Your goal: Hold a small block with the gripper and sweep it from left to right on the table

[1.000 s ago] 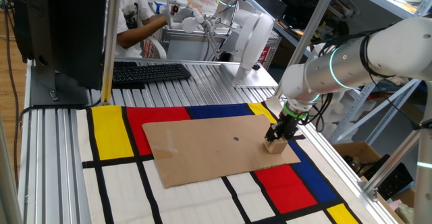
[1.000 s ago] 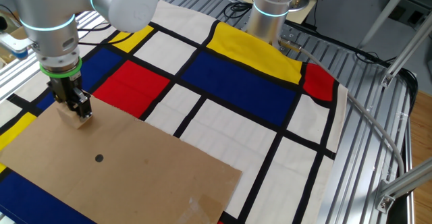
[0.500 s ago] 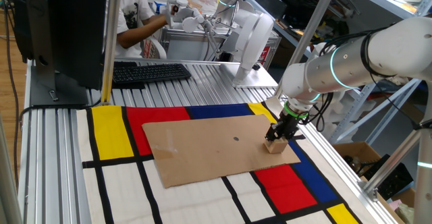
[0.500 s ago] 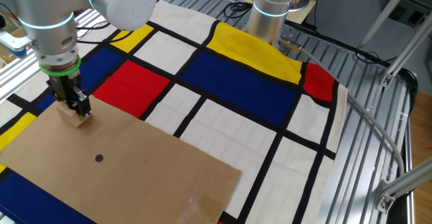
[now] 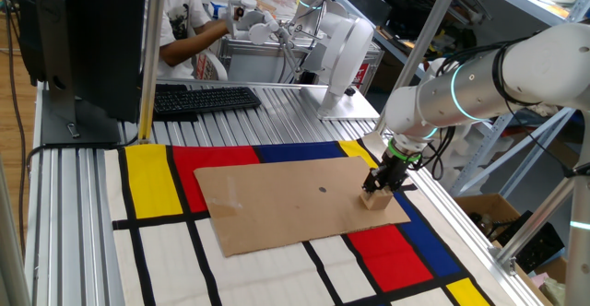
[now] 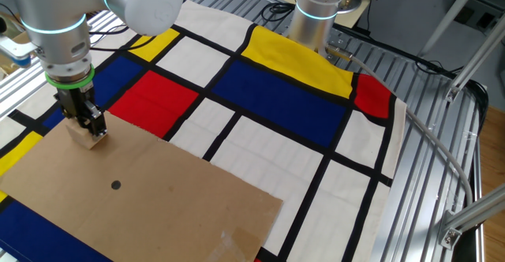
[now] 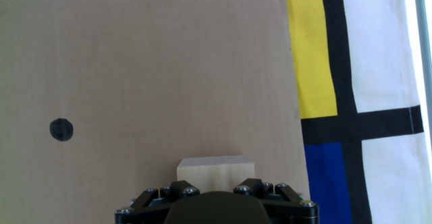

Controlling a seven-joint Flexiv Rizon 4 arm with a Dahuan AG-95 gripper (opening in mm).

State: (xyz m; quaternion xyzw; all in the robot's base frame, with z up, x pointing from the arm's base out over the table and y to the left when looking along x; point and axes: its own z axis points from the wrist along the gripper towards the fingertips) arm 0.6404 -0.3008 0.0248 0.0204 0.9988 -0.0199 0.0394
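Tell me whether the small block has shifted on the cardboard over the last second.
No. The small block sits at the same spot near the cardboard sheet's right edge, equally far from the black dot, with the gripper closed on it.

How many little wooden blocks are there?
1. The small block sits on the cardboard sheet near its edge, right under the gripper, whose fingers reach down around it. Another could hide behind the arm, but none shows.
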